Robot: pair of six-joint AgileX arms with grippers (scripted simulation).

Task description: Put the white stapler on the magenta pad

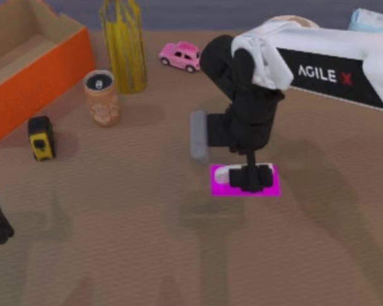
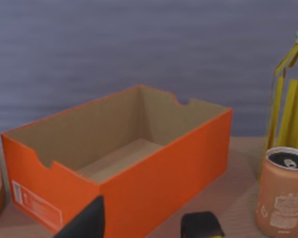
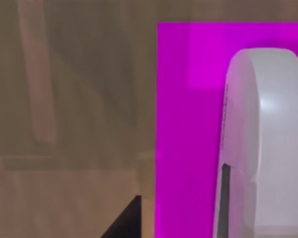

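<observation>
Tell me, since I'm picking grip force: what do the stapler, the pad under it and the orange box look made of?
The white stapler looks like smooth moulded plastic: rounded shell with a soft sheen. The magenta pad seems a thin, matte, flat sheet, possibly foam or paper; that stays open. The orange box looks like cardboard: coloured outside, plain brown inside, with cut notches in the rim.

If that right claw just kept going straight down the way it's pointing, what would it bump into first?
Most likely the white stapler, which lies right beneath the right gripper on the magenta pad. The gripper hides most of the stapler from above, so whether they already touch is unclear.
</observation>
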